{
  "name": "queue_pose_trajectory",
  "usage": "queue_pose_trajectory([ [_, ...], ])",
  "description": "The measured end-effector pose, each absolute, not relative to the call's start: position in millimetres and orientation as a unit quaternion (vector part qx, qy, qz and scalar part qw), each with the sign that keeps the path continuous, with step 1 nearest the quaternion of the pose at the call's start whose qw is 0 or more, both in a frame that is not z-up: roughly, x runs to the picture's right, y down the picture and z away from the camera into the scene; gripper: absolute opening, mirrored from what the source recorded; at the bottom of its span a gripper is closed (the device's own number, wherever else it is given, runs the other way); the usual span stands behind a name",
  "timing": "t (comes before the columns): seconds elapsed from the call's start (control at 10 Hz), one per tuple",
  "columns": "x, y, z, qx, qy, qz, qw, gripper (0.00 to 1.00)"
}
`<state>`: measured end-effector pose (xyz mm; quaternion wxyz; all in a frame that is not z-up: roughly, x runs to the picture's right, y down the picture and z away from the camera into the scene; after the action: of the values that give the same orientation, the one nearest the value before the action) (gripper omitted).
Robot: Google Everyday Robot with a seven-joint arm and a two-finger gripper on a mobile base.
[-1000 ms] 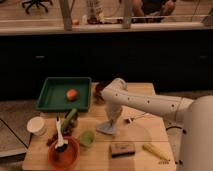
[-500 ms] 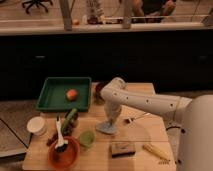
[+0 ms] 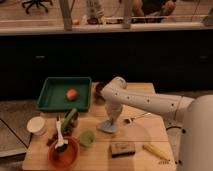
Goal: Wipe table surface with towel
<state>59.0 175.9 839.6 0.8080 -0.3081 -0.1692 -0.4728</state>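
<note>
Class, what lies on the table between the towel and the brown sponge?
Only bare table surface, as the camera view shows. The gripper is down on the towel.

towel (image 3: 107, 128): pale grey-blue, bunched, mid-table | table surface (image 3: 150, 134): light tan wood | gripper (image 3: 112, 119): down on towel

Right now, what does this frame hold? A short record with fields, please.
tool: resting on the towel, mid-table
towel: pale cloth bunched under the tool, lying on the table surface
tray: green, back left, holding an orange item
front row: white cup, red bowl, green cup, brown sponge
</note>
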Motion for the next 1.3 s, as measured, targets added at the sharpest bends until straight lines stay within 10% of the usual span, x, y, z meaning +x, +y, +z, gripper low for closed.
queue_pose_trajectory([
  [1.3,-16.9,184.4,836.4,-0.289,-0.226,-0.577,0.730,0.00],
])
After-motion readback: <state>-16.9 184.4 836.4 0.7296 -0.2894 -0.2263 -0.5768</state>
